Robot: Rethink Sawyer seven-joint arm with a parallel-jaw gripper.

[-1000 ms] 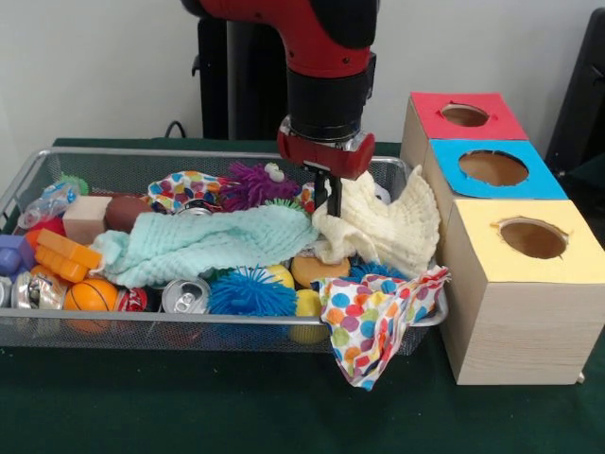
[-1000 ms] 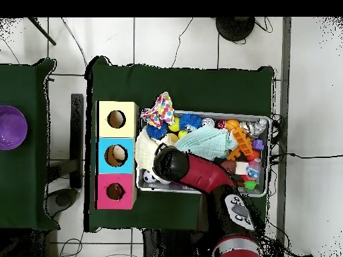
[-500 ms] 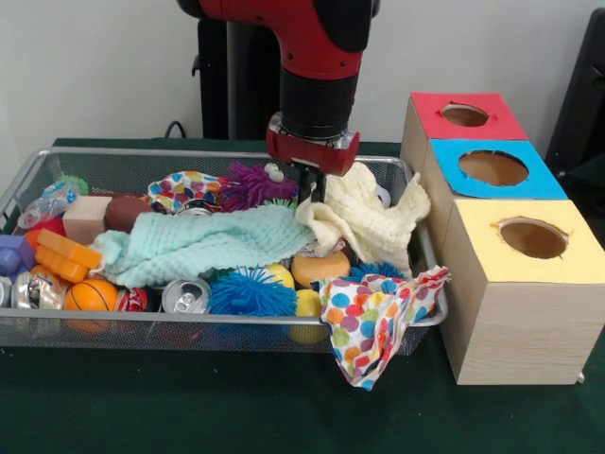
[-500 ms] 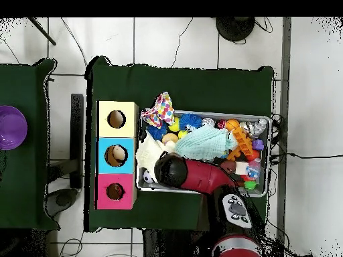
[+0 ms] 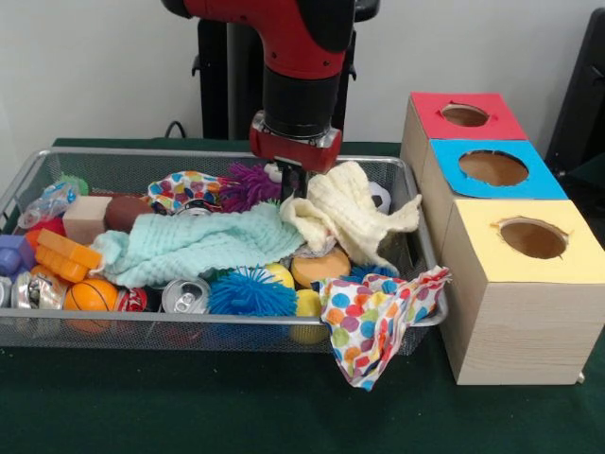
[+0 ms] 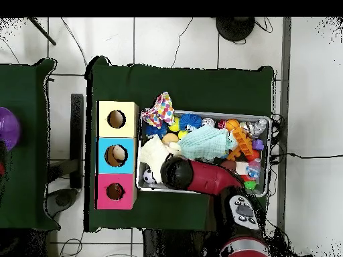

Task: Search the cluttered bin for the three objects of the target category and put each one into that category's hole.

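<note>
Claw (image 5: 292, 182) of the red and black arm (image 5: 298, 57) is hanging over the middle-right part of the wire bin (image 5: 57, 331), clenched on the upper edge of a cream cloth (image 5: 348, 214). Its dark fingers are showing only partly below the red wrist collar, and the cloth is bunching up directly against them. That cream cloth is hanging lifted at its top, with its lower folds draping onto the clutter and one corner stretching toward the bin's right wall.

Lying across the bin's centre, a mint green cloth (image 5: 198, 244) is touching the cream cloth at its right end. A polka-dot cloth (image 5: 376, 320) is draping over the bin's front right corner, hanging down outside the mesh toward the green bench (image 5: 189, 407). A second patterned cloth (image 5: 184, 187) is lying near the back, just beside a purple spiky toy (image 5: 248, 182).

Other contents are sitting packed together: a blue spiky ball (image 5: 248, 293), a drinks can (image 5: 185, 297), a small basketball (image 5: 89, 296), orange blocks (image 5: 64, 256), a pale wooden block (image 5: 87, 218) and a yellow ball (image 5: 307, 305).

Beside the bin's right side, three wooden boxes are standing in a row, touching one another: a red-topped box (image 5: 465, 115) farthest back, a blue-topped box (image 5: 493, 168) between, and a yellow-topped box (image 5: 525, 241) nearest. Each is showing a round hole in its top.

From overhead, the arm is covering the bin's lower left portion, and the claw itself is hidden beneath it.
</note>
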